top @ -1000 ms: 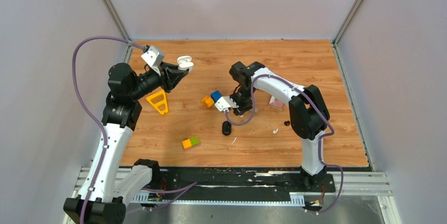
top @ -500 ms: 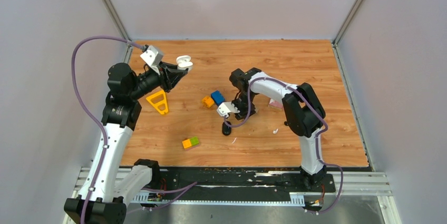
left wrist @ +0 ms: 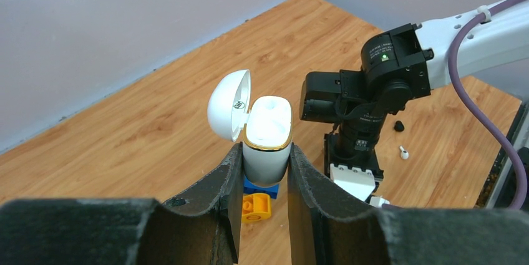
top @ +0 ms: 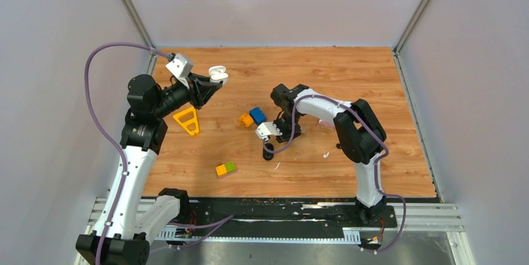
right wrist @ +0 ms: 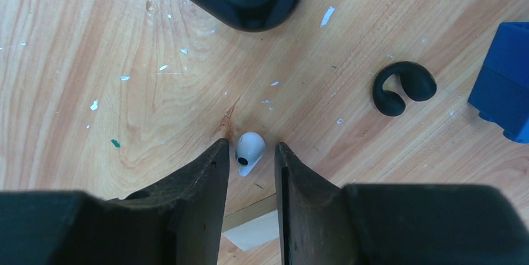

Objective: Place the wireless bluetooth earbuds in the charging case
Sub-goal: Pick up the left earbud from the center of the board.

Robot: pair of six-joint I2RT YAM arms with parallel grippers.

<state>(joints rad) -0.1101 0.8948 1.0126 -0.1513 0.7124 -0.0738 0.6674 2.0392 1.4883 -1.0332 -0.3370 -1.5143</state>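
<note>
Since a second ago, in the top view, the right arm's wrist has dipped a little lower. That sets the right gripper [top: 270, 143] low beside the black case [top: 268, 152]. The left gripper [top: 211, 84], upper left, has not shifted.

Left wrist view: its fingers are clamped on the white charging case [left wrist: 267, 134] at centre frame, lid tipped open.

Right wrist view: the jaws stand apart, straddling a white earbud [right wrist: 250, 150] that lies on the wooden table [right wrist: 156, 90] at lower centre, not yet pinched.

The step in hand looks like picking up that bud. The next move calls for a gentle close, a lift, then a carry to the open case.
</note>
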